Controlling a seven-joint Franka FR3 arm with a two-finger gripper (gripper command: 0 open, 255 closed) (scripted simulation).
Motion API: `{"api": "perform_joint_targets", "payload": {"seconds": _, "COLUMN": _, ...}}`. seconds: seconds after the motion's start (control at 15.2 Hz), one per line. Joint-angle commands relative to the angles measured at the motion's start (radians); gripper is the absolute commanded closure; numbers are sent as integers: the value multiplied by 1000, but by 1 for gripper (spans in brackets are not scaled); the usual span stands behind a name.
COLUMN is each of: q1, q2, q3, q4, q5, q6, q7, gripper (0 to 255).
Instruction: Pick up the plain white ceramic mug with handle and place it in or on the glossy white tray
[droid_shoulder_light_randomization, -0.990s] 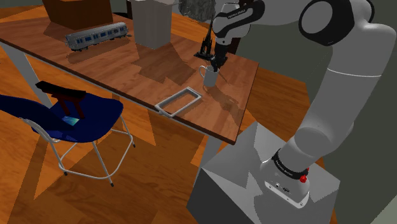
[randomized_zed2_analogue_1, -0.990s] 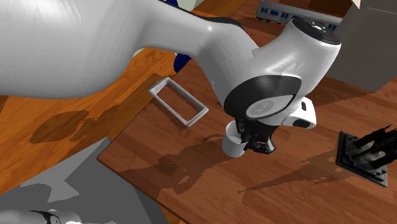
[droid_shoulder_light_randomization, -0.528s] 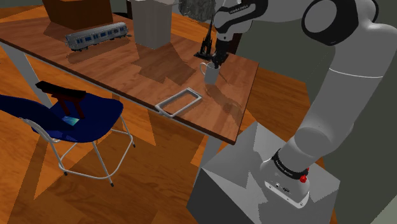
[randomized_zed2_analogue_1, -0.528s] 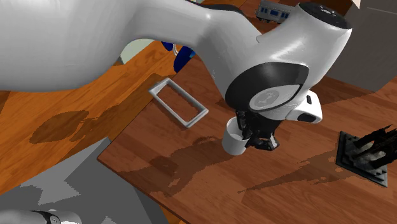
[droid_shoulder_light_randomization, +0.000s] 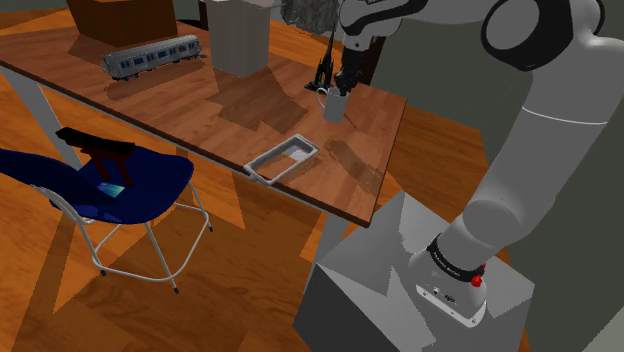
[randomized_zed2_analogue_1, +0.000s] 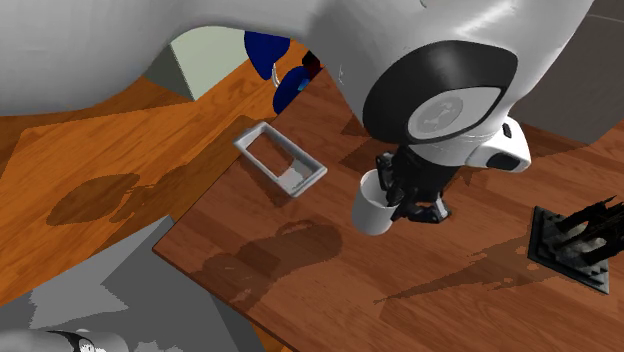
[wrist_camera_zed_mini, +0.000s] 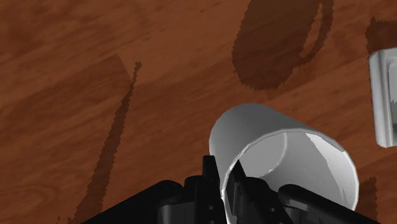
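Shoulder view: the white arm reaches over the wooden tabletop (droid_shoulder_light_randomization: 180, 95) and the gripper (droid_shoulder_light_randomization: 341, 90) points down at the far corner. The mug (droid_shoulder_light_randomization: 335, 106), drawn pale grey-white, hangs under it.

Wrist view: the fingers (wrist_camera_zed_mini: 208, 181) are clamped on the mug (wrist_camera_zed_mini: 280, 153) at its rim, one outside the wall and one inside. We look into the open mouth. We cannot make out the handle here.

Second exterior view: the mug (randomized_zed2_analogue_1: 372, 205) hangs clear of the tabletop (randomized_zed2_analogue_1: 330, 290), a little tilted, with the gripper (randomized_zed2_analogue_1: 405, 195) on its rim. Its round shadow (randomized_zed2_analogue_1: 290, 245) lies on the wood, apart from the mug and toward this view's lower left.

The tray (droid_shoulder_light_randomization: 282, 160) is a shallow white rectangle lying flat at the tabletop's edge, on the chair's side. In the shoulder view it sits below and left of the mug. The two are near each other but do not touch. In the second exterior view the tray (randomized_zed2_analogue_1: 280, 160) is up and left of the mug. In the wrist view a corner of the tray (wrist_camera_zed_mini: 382, 95) shows beyond the mug.

Also noted: a black model of a spired building just behind the mug in the shoulder view, a model train (droid_shoulder_light_randomization: 150, 55), a tall grey block (droid_shoulder_light_randomization: 238, 35), and a blue chair (droid_shoulder_light_randomization: 100, 185) beside the tabletop on the wooden floor.
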Motion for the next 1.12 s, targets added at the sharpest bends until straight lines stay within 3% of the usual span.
{"api": "perform_joint_targets", "payload": {"seconds": 0.0, "q1": 0, "q2": -7, "q3": 0, "q4": 16, "q5": -1, "q6": -23, "q7": 1, "gripper": 255}}
{"api": "perform_joint_targets", "payload": {"seconds": 0.4, "q1": 0, "q2": -20, "q3": -1, "q4": 68, "q5": -4, "q6": -89, "q7": 2, "gripper": 255}}
{"api": "perform_joint_targets", "payload": {"seconds": 1.06, "q1": 130, "q2": -144, "q3": 88, "q4": -55, "q5": -15, "q6": -86, "q7": 222, "gripper": 255}}
